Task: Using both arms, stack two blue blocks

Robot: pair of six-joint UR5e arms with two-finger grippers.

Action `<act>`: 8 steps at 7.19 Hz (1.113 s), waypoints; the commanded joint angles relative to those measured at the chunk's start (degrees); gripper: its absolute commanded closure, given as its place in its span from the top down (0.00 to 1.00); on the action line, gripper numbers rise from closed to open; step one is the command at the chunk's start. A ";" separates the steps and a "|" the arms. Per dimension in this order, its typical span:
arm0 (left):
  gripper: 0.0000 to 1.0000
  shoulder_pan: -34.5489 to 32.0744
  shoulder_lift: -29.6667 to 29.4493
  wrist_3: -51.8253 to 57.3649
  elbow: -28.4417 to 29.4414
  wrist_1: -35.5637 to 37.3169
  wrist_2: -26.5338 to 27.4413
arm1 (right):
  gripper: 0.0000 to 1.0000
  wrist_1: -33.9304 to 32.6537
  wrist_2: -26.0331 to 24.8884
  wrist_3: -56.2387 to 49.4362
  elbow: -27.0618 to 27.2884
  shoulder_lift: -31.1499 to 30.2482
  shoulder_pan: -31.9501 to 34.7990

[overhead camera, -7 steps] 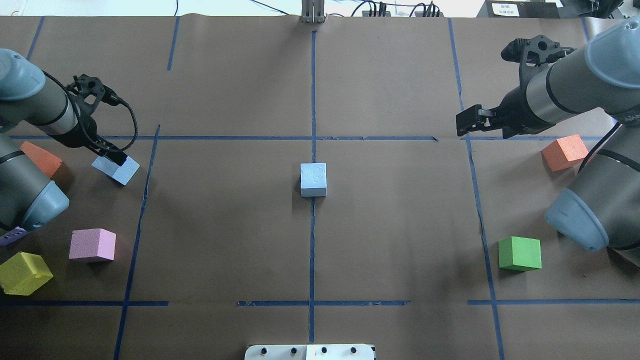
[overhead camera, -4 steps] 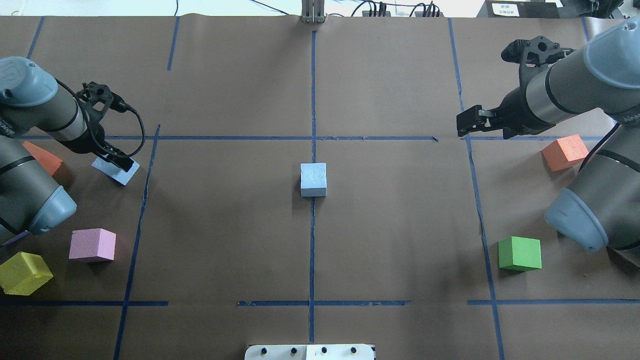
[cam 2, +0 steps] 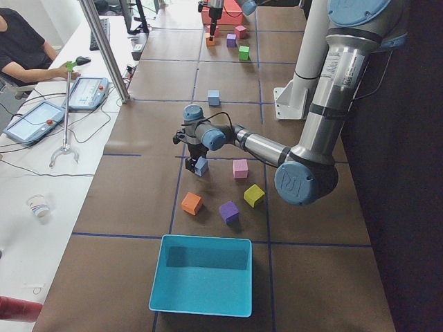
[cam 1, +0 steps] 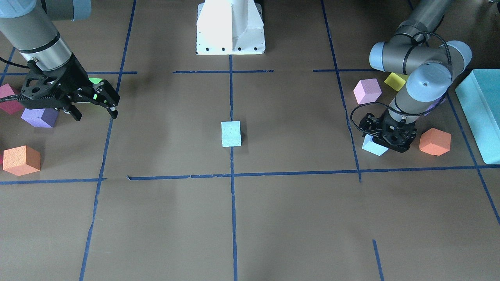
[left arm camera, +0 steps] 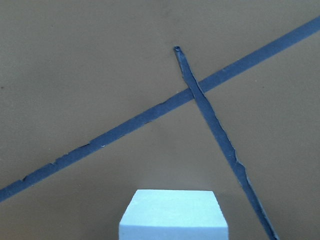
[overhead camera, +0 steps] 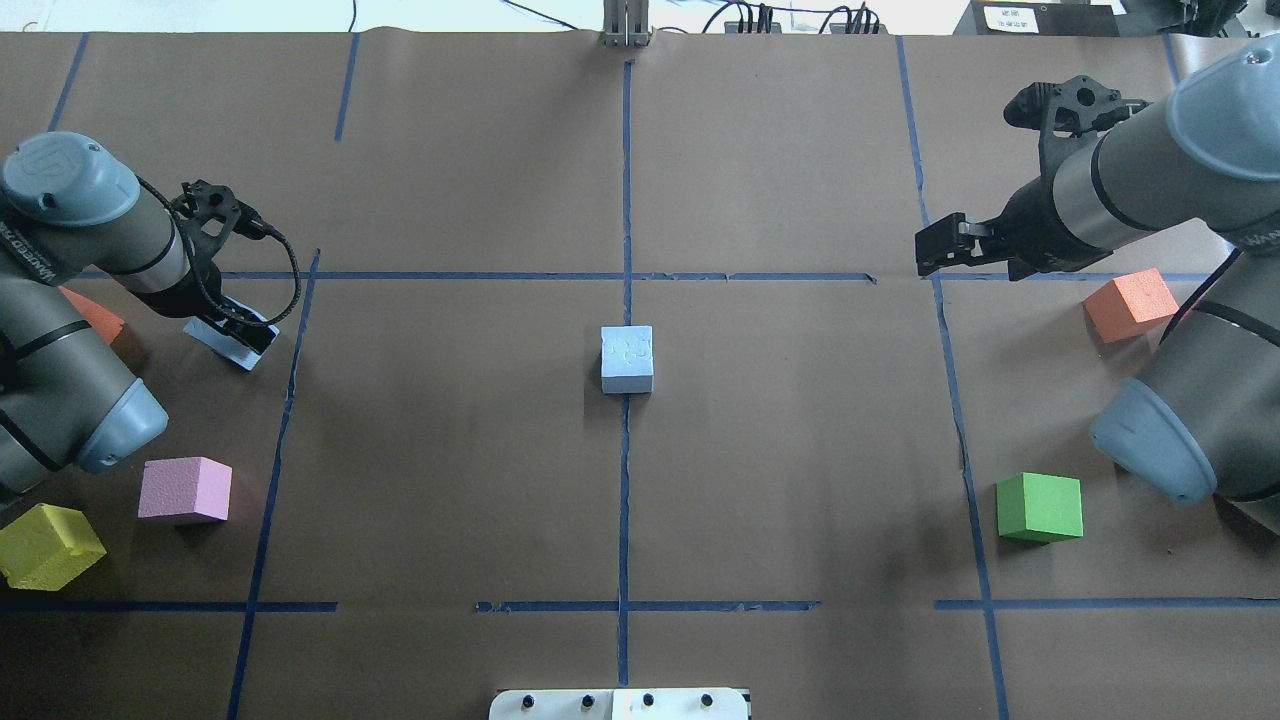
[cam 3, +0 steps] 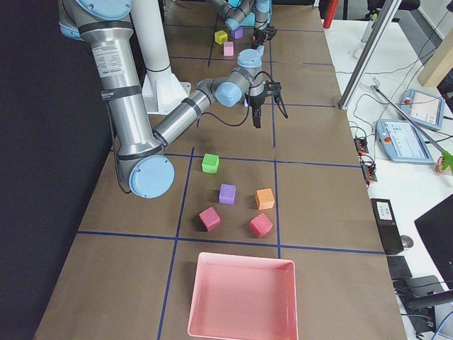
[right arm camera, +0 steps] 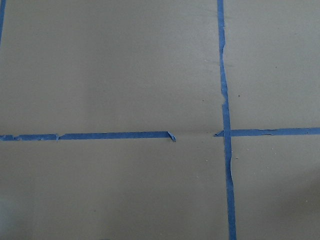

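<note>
Left gripper (overhead camera: 243, 333) now swung over blue block (cam 1: 372, 148), 9 o'clock of centre block (overhead camera: 627, 358); jaws open; pickup imminent. Right gripper (cam 1: 97, 115) spread.

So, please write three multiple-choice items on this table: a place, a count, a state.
1. Where does the middle blue block stand? A on a blue tape line; B held in the air; C atop another cube.
2. How many pale blue cubes show overhead? A one; B two; C four.
3. The right gripper is: A open, empty; B shut on a cube; C unseen.
1 A: tape runs under it. 2 B: that one plus the other blue block by the left gripper. 3 A: jaws spread, nothing between.
</note>
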 commanded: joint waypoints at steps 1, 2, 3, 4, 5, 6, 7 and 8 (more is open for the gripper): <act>0.59 0.49 -0.12 -0.28 0.67 -0.37 0.00 | 1.00 0.00 -0.07 0.00 -0.01 -0.10 -0.03; 0.33 0.49 -0.64 -5.24 -0.03 -0.29 -0.08 | 1.00 0.00 -0.24 0.00 -0.18 -0.19 -0.03; 0.17 0.49 -1.86 -10.86 -1.60 0.24 -0.17 | 1.00 0.00 -0.24 0.00 -0.27 -0.19 -0.03; 0.15 0.49 -4.23 -15.79 -5.27 2.42 -0.26 | 1.00 0.00 -0.24 0.00 -0.27 -0.19 -0.03; 0.15 0.75 -7.30 -23.50 -8.53 4.01 -0.17 | 1.00 0.00 -0.33 0.00 -0.18 -0.19 -0.03; 0.13 4.59 -10.81 -28.27 -9.26 4.11 0.52 | 1.00 0.00 -0.24 0.00 -0.36 -0.19 -0.03; 0.13 8.54 -14.76 -37.11 -9.00 5.15 2.36 | 1.00 0.00 -0.24 -0.09 -0.53 -0.45 -0.03; 0.13 11.02 -19.23 -40.15 -8.30 8.65 2.99 | 1.00 0.09 -0.24 -0.17 -0.45 -0.89 -0.03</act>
